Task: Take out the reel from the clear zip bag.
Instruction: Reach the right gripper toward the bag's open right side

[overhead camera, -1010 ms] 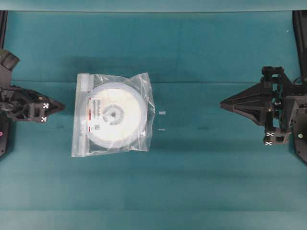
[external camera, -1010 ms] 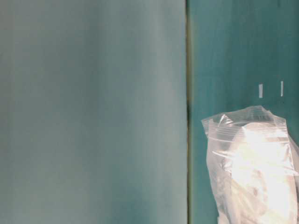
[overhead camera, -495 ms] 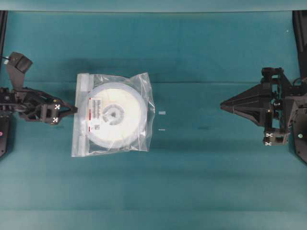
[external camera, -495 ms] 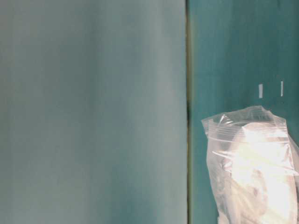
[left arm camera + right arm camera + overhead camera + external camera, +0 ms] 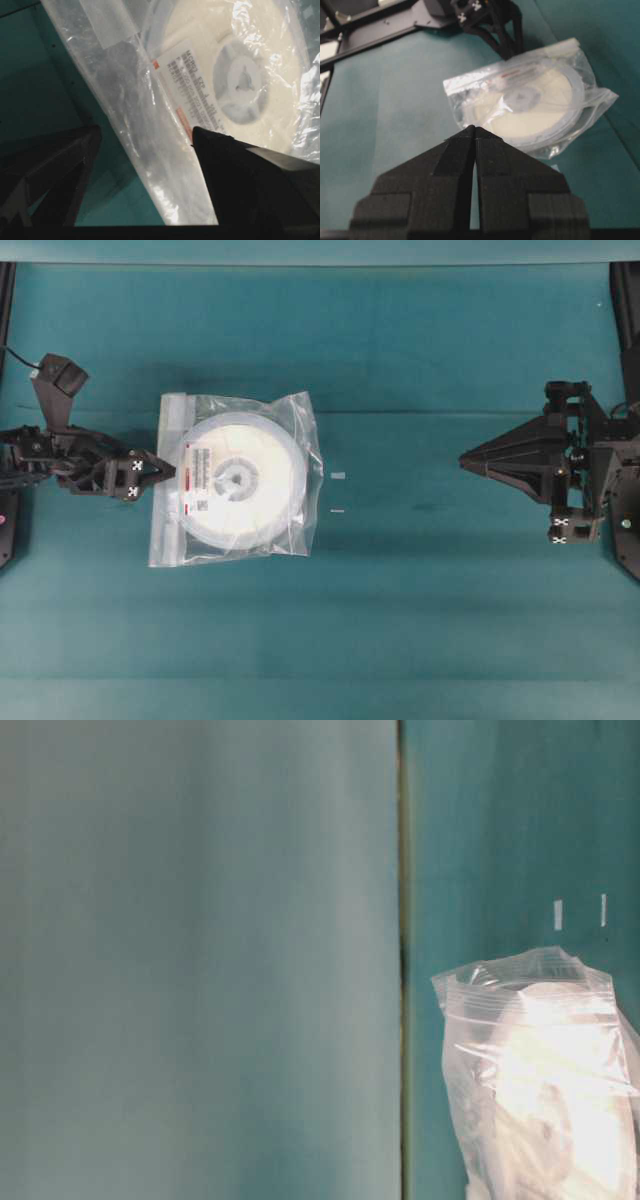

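Taking the bag (image 5: 235, 480) as the landmark: at its left edge sits the left gripper (image 5: 165, 469), its black fingers (image 5: 240, 170) spread wide and holding nothing. In the left wrist view one finger lies over the bag's zip side, near the reel's label, and the other stands off the bag above the bare teal worktop (image 5: 400, 620); whether either touches the plastic cannot be told.

The bag is clear, crinkly and roughly square, with a whitish zip strip (image 5: 172, 480) down its left side, and it lies flat on the worktop. Inside it is the reel (image 5: 243, 478), a flat round white disc with a translucent rim, a grey hub and a white label with red marks beside the strip.

Just right of the bag are two small pale marks (image 5: 337, 492) on the worktop.

Well to the right of the bag, the right gripper (image 5: 466, 457) points toward it, its matte black fingers (image 5: 492, 155) pressed together on nothing.
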You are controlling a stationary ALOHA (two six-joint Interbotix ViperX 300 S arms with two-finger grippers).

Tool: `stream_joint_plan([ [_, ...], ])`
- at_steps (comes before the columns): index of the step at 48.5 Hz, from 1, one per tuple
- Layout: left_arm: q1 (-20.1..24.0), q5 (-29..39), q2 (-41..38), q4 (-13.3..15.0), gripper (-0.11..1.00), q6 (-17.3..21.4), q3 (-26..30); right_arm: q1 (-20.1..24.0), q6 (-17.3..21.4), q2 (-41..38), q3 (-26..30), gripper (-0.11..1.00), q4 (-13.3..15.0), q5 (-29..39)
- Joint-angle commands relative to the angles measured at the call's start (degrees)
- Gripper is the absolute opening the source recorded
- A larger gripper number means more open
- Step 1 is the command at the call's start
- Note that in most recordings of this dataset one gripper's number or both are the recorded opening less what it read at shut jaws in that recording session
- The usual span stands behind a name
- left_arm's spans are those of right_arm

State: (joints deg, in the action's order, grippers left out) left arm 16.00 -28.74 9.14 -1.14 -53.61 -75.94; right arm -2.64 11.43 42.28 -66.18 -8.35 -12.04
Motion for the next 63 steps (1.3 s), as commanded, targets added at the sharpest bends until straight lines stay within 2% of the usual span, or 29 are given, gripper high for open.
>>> stream_joint_plan([
  [1,0.2,-0.8,-0.6,-0.1,0.90,-0.1,0.7,-0.1,0.5,-0.2,1.1,0.00,-0.1,-0.3],
  [22,0.2,-1.0,-1.1,-0.1,0.90,-0.1,1.3,-0.1,0.5,-0.2,1.1,0.00,-0.1,-0.3],
  [28,0.2,-0.9,-1.1,-0.1,0.86,-0.1,1.4,-0.1,0.5,-0.2,1.1,0.00,-0.1,-0.3],
  [33,0.2,-0.3,-1.1,-0.1,0.74,-0.1,1.4,-0.1,0.5,-0.2,1.1,0.00,-0.1,-0.3],
  [44,0.2,1.6,-1.1,-0.2,0.22,0.7,1.7,-0.1,0.5,0.0,1.1,0.00,-0.1,-0.3],
  [49,0.2,2.1,-1.1,-0.1,0.05,1.4,1.7,-0.1,0.8,-0.1,1.1,0.00,-0.1,-0.3],
  [52,0.2,2.1,-1.1,-0.1,0.00,1.7,1.8,-0.1,1.6,-0.3,1.1,0.00,-0.5,-0.3],
  [57,0.2,2.2,-1.1,-0.1,0.00,1.7,1.8,-0.1,5.3,-1.8,1.5,0.00,-2.1,1.1],
  [63,0.1,2.2,-1.1,-0.1,0.00,1.8,1.8,-0.3,11.6,-6.3,2.6,0.00,-4.9,5.0],
])
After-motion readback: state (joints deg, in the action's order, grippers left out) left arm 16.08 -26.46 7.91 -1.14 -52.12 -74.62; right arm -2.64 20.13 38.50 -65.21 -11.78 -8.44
